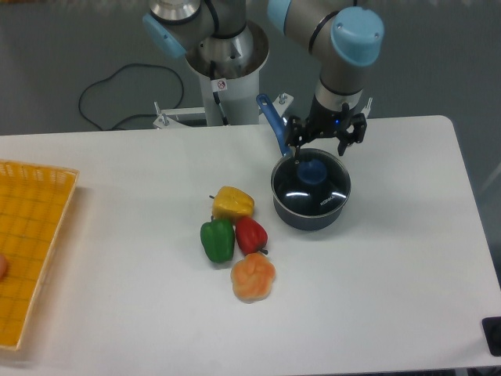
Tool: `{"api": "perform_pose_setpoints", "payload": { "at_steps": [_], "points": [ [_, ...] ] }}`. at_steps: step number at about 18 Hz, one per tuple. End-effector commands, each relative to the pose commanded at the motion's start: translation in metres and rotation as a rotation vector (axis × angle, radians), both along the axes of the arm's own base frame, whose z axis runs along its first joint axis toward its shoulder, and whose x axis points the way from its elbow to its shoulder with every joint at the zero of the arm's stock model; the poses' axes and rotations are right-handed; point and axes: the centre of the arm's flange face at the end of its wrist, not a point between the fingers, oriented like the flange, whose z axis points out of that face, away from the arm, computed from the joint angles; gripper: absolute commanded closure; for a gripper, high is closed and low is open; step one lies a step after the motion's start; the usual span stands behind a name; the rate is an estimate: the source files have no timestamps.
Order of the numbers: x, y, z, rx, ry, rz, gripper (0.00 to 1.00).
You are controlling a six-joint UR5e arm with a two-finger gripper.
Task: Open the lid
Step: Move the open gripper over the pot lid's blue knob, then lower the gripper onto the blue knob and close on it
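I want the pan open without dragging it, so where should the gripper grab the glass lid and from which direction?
Grip the blue knob at the centre of the lid, coming straight down from above. The lid lies flat on the pan, its rim flush with the pan's edge, so the raised knob is the only graspable part. The gripper is open, just behind the knob.

Bright, even light from overhead washes the white worktop [376, 298] nearly flat, with soft, short shadows under objects. A curved white glare streak sits on the round clear glass lid [311, 186]. Focus is mildly soft throughout.
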Motion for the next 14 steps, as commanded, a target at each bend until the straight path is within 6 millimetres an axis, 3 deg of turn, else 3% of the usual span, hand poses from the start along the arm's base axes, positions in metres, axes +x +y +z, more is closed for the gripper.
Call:
{"api": "perform_pose_setpoints", "payload": {
  "at_steps": [5,14],
  "points": [
    [-0.004,-0.001,0.001,-0.020,0.023,0.003,0.02],
    [-0.010,0.006,-0.016,-0.042,0.035,0.014,0.01]
  ]
}}
